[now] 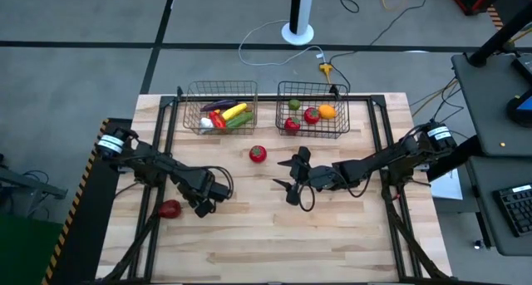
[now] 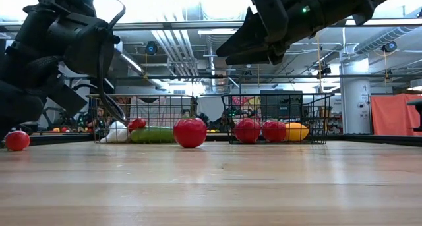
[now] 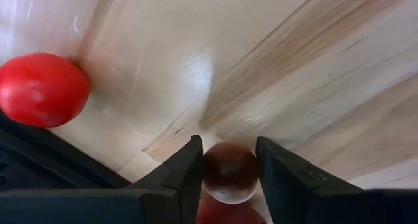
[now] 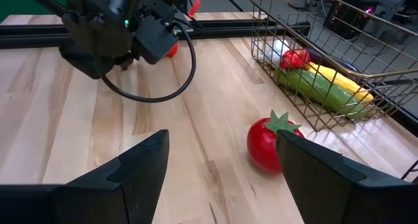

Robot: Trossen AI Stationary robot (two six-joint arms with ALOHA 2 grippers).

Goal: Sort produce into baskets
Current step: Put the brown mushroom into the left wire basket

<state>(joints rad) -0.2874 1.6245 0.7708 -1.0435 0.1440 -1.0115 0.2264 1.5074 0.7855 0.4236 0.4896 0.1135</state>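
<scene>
High view first: we see two baskets at the far side of the bench [image 1: 249, 243], the copper basket [image 1: 188, 110] holding long vegetables and the grey basket [image 1: 339, 127] holding round fruit. One tomato [image 1: 258, 154] lies loose just in front of them, and another red piece [image 1: 170, 208] sits near the bench's left edge, beside the left hand [image 1: 205, 203]. The right hand [image 1: 297, 179] hangs over mid-bench, well apart from both.

Low view: we see the loose tomato [image 2: 190, 132] resting on the wood, glossy and round; we judge it light, hard plastic, apt to roll or squirt out, so we would grip across its widest middle.

Left wrist view: the left hand [image 3: 228, 168] has its fingers [image 3: 189, 172] set against a small dark red ball [image 3: 229, 172], pinching it at the sides; the other red piece [image 3: 40, 89] lies apart.

Right wrist view: the right hand [image 4: 222, 160] is spread wide and empty, with the tomato [image 4: 271, 144] ahead near one finger, untouched.
</scene>
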